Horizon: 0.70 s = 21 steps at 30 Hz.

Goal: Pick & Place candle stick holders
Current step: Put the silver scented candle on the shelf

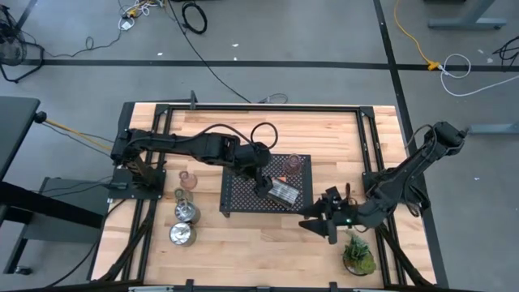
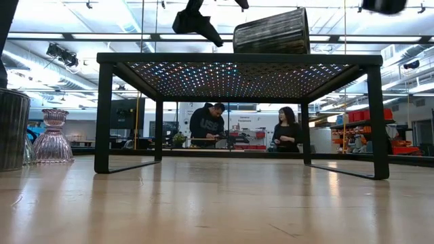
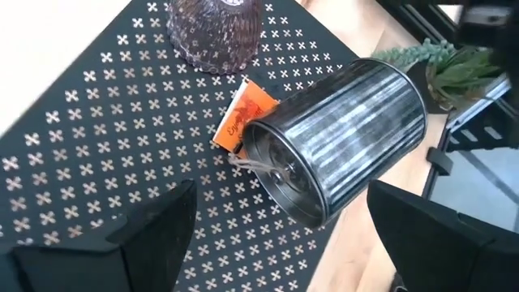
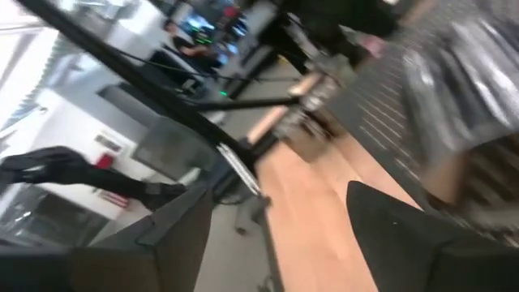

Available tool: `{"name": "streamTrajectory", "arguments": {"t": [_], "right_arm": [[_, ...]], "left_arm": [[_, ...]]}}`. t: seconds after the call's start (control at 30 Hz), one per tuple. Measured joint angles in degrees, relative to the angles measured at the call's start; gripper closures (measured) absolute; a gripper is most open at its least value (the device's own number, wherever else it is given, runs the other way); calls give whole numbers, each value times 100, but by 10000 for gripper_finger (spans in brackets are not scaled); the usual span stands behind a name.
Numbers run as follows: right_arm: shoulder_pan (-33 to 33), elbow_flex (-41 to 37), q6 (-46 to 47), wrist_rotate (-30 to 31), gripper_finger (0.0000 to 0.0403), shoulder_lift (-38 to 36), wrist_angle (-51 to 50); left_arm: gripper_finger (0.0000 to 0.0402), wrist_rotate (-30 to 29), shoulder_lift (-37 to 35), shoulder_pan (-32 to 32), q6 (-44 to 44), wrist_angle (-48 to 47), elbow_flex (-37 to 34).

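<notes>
Silver candle stick holder: ribbed, shiny cylinder lying on its side on the black perforated tray, orange tag tied at its base. Left gripper hovers above it, fingers spread, holding nothing. Right gripper beside the tray, fingers parted, empty.

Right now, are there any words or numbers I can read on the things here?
Orange tag tied to the tipped silver candle holder on the black perforated tray: dark writing starting with "E", the rest too small to read surely.
Signs in the room behind the table, low view: too small to read.
Man's dark hoodie, low view: letters that look like "USC".
No other words show.
</notes>
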Motion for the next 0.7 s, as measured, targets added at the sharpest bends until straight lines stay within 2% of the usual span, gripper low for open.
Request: {"name": "streamTrajectory", "arguments": {"t": [0.1,0.33,0.5,0.7], "right_arm": [[-10,-7,439,11,133,0,-408],[-102,-7,466,199,146,0,-374],[-172,-7,515,208,147,0,-366],[-281,-7,672,208,147,0,-493]], "left_arm": [[39,95,0,-11,-97,41,-2],[39,265,206,-81,-291,470,-4],[39,499,439,-99,-236,427,-7],[39,504,435,-87,-294,568,-7]]}}
